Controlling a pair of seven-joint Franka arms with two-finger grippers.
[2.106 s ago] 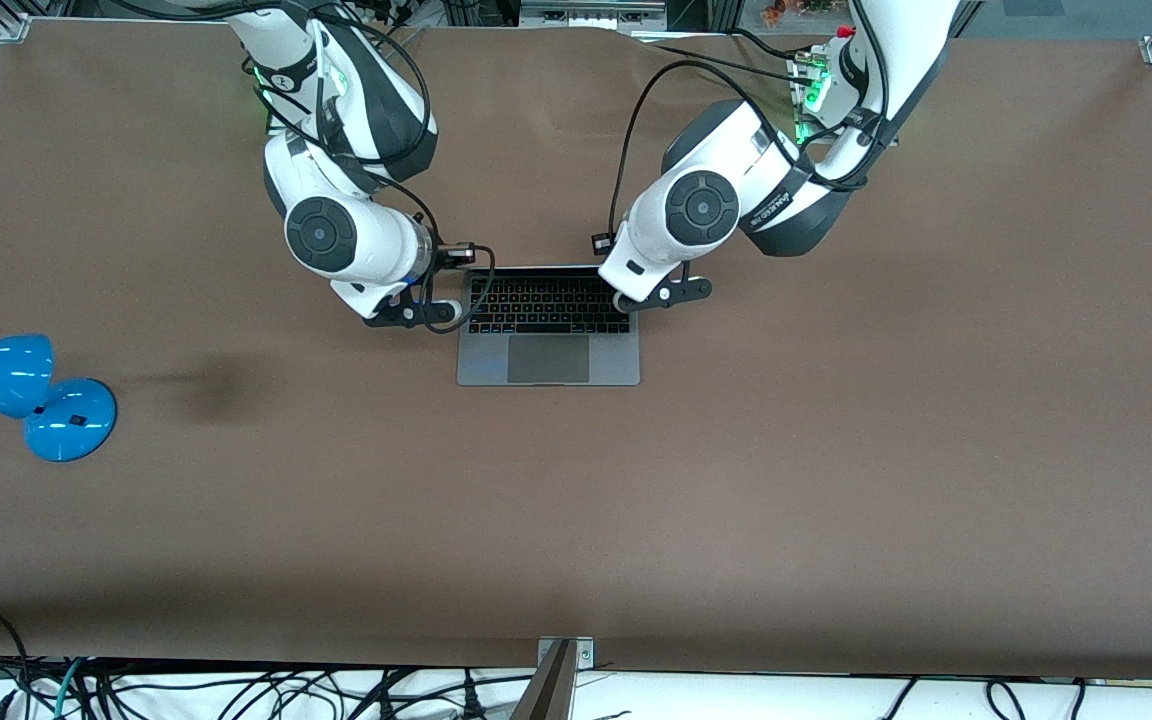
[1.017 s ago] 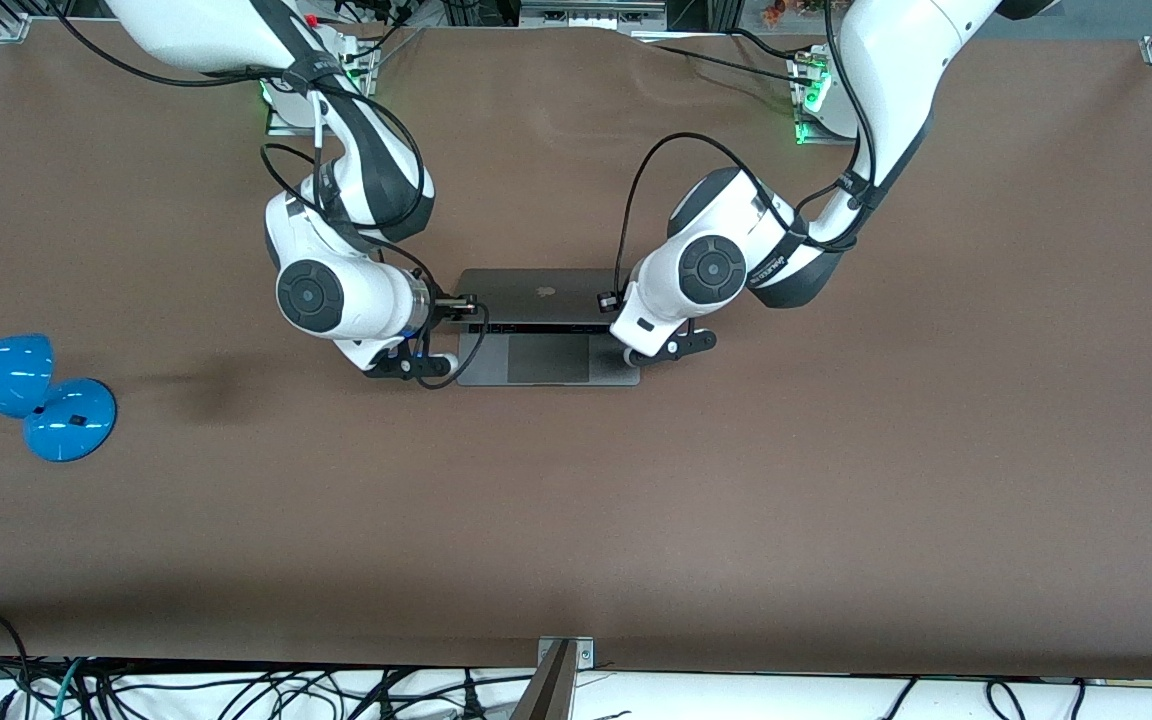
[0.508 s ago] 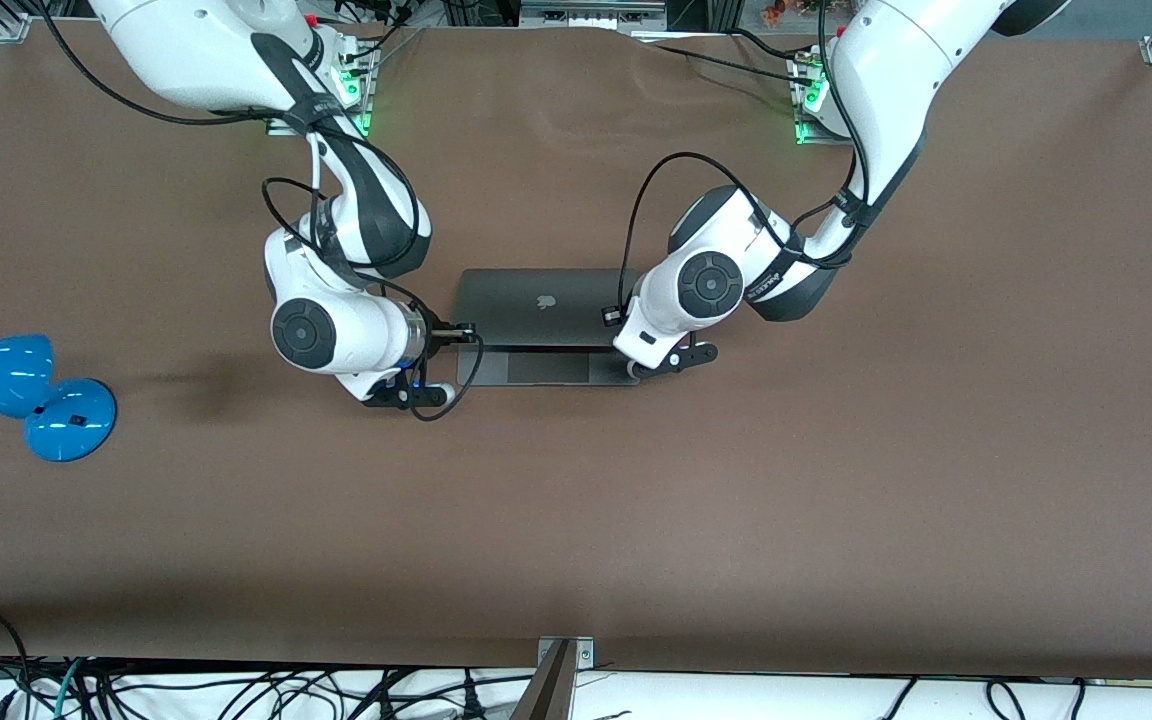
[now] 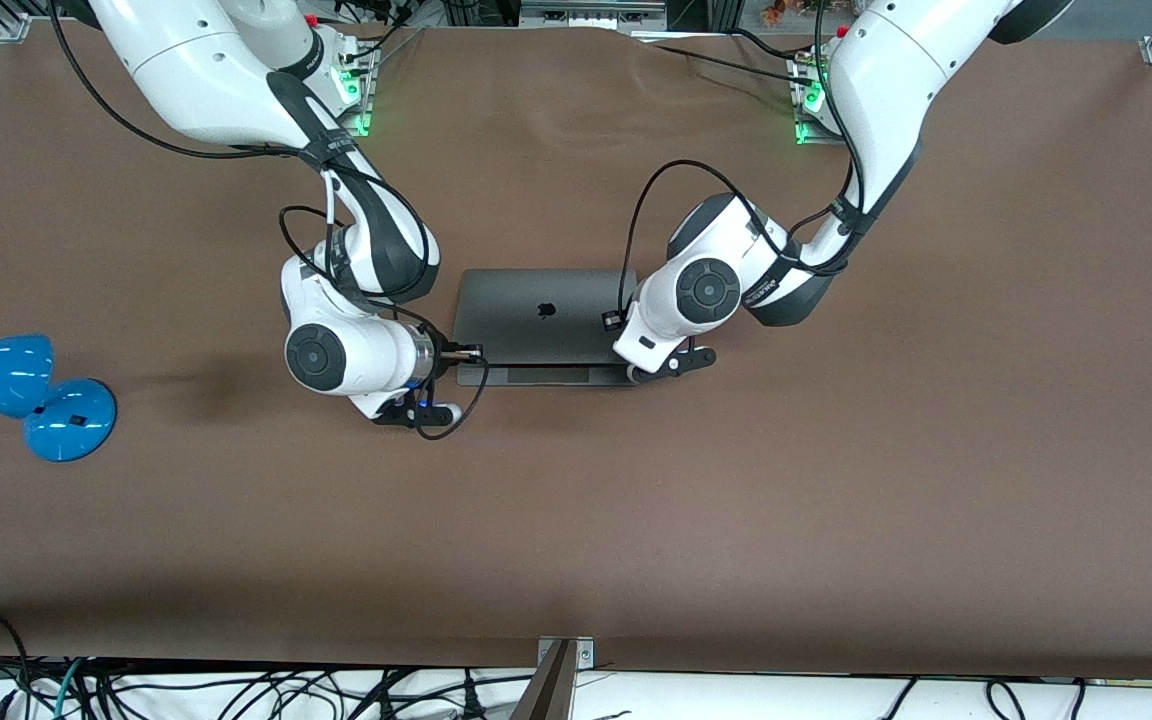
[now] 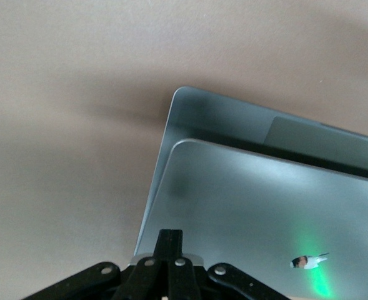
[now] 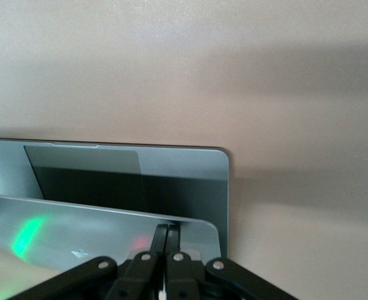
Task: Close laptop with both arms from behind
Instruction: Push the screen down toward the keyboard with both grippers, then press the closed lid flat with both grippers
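Jaws together on laptop (image 5: 258, 212) lid, wrist-view only.

grey laptop (image 4: 541, 315) mid-table, lid with dark logo tilted low, nearly shut; white arms (image 4: 356, 300) flanking it, one at each lid corner.

Space-grey laptop (image 4: 536, 315), brown table (image 4: 836, 480), bright blue lamp (image 4: 21, 395)
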